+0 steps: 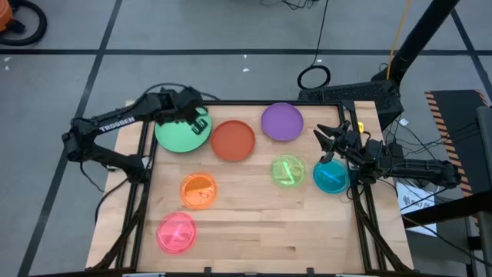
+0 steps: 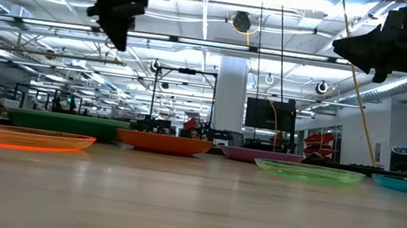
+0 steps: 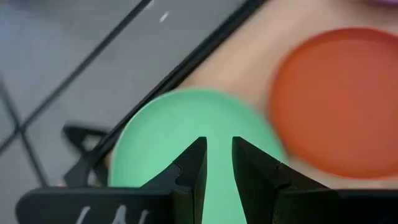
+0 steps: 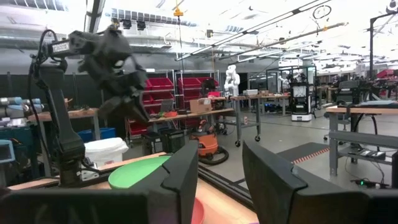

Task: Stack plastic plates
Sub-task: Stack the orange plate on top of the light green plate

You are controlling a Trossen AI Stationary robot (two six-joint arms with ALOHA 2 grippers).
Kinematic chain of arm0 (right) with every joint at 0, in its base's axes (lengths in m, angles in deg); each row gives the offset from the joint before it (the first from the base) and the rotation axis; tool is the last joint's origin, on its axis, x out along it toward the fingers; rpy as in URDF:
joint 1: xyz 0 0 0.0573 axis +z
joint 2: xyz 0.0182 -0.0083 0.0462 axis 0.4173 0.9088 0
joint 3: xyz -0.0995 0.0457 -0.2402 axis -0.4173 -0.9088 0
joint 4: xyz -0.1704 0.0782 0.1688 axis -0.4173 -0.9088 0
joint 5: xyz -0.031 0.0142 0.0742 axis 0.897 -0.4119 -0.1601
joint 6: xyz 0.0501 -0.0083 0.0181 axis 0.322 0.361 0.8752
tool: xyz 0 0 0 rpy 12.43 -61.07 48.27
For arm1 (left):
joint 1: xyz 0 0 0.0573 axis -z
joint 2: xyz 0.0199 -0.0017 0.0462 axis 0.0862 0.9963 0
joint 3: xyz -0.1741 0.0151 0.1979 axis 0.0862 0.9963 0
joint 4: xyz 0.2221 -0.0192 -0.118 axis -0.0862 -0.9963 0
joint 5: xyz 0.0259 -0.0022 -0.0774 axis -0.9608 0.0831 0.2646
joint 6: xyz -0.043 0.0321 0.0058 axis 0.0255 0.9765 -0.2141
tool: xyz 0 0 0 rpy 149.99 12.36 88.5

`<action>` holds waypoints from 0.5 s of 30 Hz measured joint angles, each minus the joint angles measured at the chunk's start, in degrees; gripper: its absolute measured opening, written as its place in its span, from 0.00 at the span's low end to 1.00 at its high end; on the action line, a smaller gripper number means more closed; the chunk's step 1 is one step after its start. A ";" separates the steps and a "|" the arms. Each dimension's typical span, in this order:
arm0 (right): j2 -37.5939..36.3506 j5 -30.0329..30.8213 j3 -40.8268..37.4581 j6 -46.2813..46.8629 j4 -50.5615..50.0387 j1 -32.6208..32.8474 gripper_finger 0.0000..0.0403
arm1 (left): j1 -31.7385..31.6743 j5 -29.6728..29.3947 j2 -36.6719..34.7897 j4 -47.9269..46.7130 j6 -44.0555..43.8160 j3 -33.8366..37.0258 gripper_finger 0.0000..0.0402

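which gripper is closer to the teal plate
Right. The right gripper hangs high above the teal plate at its far edge; the left gripper is across the table over the green plate.

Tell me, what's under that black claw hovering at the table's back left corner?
Under the left gripper, jaws slightly apart, lies the large round light green plastic plate on the wooden table. The arm covers part of the plate's far rim, so anything beneath it there stays hidden.

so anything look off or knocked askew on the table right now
Nothing stands out. The seven plates in view lie flat and apart on the table, none stacked yet. The left gripper hovers over the green plate; the right gripper waits high above the teal plate.
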 joint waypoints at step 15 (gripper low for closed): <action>4.36 -0.49 -0.01 8.32 0.29 0.00 0.29 | 12.44 4.16 -0.02 11.09 5.56 15.65 0.21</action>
